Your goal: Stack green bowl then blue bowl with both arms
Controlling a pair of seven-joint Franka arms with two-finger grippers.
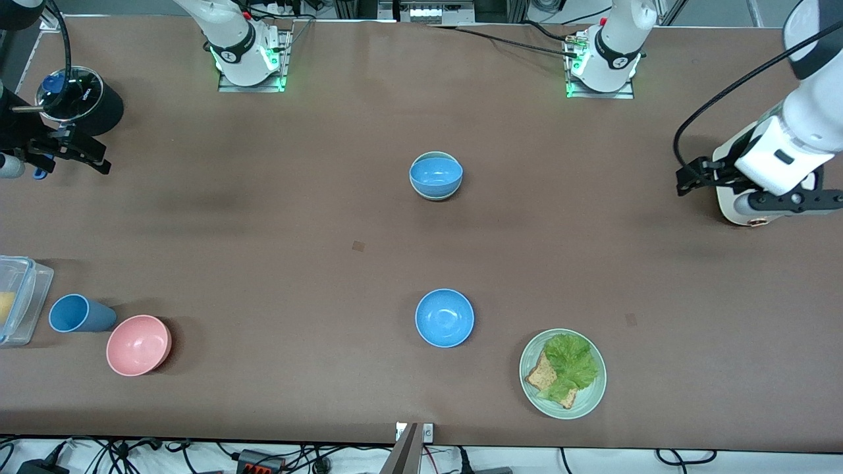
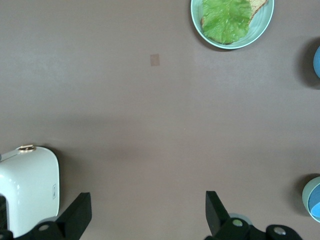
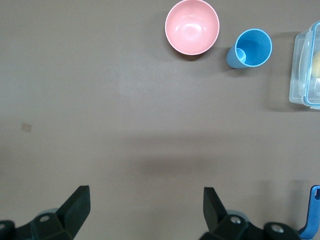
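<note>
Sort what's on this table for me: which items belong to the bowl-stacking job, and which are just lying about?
Job items: green bowl, with a blue bowl nested inside it; left gripper and right gripper, both open at the table's ends.

Lying about: second blue bowl, pink bowl, blue cup, plate of lettuce and bread, clear container.

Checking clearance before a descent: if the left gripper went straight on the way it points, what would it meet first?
Probably only bare table: the left gripper points down with fingers spread, nothing between them. The white appliance sits just beside it.
</note>
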